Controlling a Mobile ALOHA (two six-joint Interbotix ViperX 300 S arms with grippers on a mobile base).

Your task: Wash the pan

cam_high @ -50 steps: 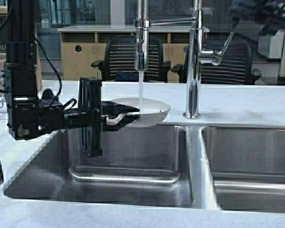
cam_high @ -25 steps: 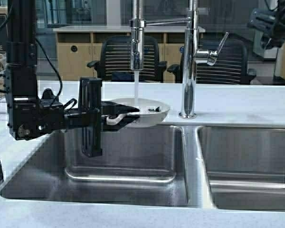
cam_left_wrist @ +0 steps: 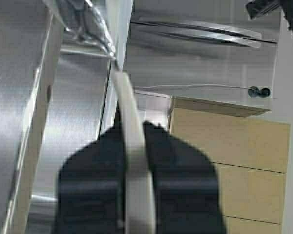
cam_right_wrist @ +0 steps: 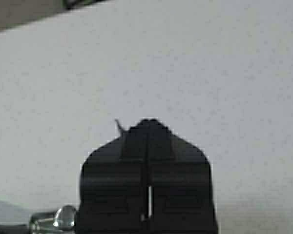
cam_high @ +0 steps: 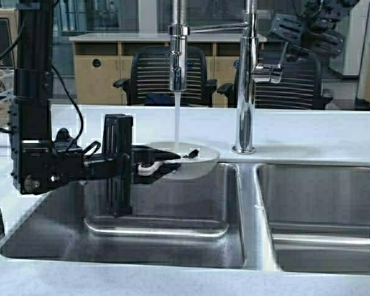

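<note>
My left claw (cam_high: 149,161) is pinching the pan (cam_high: 188,155) by its stubby handle, holding it level over the back of the left sink basin (cam_high: 166,216), under the running spout (cam_high: 177,58); water stream (cam_high: 177,126) lands inside it. Faucet column (cam_high: 245,86) stands just right of the pan rim, divider (cam_high: 250,209) and right basin (cam_high: 324,209) beyond; open room below the pan. My right claw (cam_high: 305,31) is up by the faucet lever (cam_high: 271,69), fingers pressed together; pale bench (cam_high: 320,132) behind.

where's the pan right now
In the high view the pan is held by the left gripper over the left sink basin, directly under the running faucet.
</note>
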